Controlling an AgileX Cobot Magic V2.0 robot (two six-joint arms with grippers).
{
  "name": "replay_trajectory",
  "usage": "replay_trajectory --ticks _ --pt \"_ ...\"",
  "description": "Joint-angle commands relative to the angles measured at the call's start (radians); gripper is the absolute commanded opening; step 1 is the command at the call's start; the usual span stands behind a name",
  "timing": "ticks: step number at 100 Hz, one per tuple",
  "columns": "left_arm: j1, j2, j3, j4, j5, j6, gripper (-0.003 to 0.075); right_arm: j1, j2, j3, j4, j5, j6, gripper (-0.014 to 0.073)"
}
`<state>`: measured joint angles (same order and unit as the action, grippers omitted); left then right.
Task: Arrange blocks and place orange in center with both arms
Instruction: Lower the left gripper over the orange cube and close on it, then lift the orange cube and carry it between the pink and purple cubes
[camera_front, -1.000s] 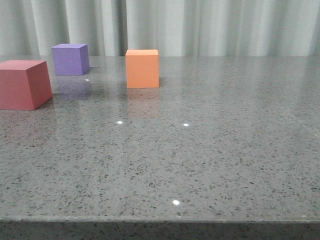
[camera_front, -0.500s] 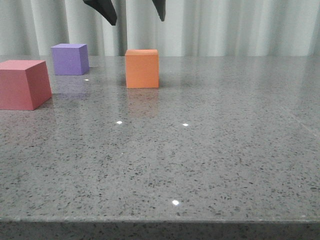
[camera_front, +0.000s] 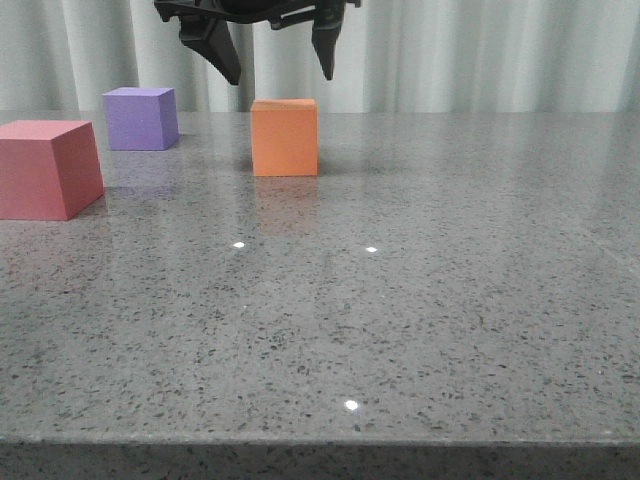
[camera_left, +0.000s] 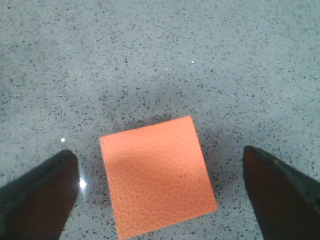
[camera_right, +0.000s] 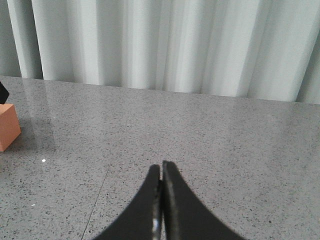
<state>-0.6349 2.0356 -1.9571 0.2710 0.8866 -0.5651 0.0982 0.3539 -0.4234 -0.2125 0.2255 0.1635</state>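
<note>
The orange cube (camera_front: 285, 138) stands on the grey table, left of the middle and toward the back. My left gripper (camera_front: 281, 76) hangs open just above it, one finger to each side, not touching. The left wrist view looks straight down on the orange cube (camera_left: 157, 176) between the two spread fingers (camera_left: 37, 192). The purple cube (camera_front: 141, 118) stands at the back left. The pink-red cube (camera_front: 45, 168) stands at the left edge, nearer to me. My right gripper (camera_right: 161, 167) is shut and empty, low over bare table, out of the front view. The orange cube's corner (camera_right: 7, 126) shows in the right wrist view.
Pale curtains (camera_front: 450, 50) hang behind the table's far edge. The speckled grey tabletop (camera_front: 420, 300) stretches to the right and front. The table's front edge (camera_front: 320, 438) runs along the bottom of the front view.
My left gripper has come down from above into the front view, open, and now hangs just over the orange cube. The cubes have not moved.
</note>
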Motion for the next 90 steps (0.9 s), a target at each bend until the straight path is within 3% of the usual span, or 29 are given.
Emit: replay_trajectory --ticks 1,53,60,77,90 --pt "-0.007 -0.047 -0.034 0.016 -0.063 -0.009 0.0617 -0.005 0.005 -0.027 -0.017 -0.08 -0.009 -0.0067" --pt "-0.007 0.032 -0.034 0.014 -0.033 -0.009 0.0613 -0.005 0.005 -0.027 -0.017 -0.08 -0.009 -0.0067" --pt "-0.007 0.032 -0.034 0.014 -0.033 -0.009 0.0575 -0.005 0.005 -0.027 -0.017 -0.08 -0.009 -0.0067" --pt "-0.007 0.032 -0.034 0.017 -0.031 -0.009 0.0403 -0.005 0.005 -0.027 -0.017 -0.08 -0.009 -0.0067" --pt "-0.007 0.023 -0.035 0.015 -0.013 -0.001 0.038 -0.005 0.005 -0.027 -0.017 -0.08 -0.009 -0.0067"
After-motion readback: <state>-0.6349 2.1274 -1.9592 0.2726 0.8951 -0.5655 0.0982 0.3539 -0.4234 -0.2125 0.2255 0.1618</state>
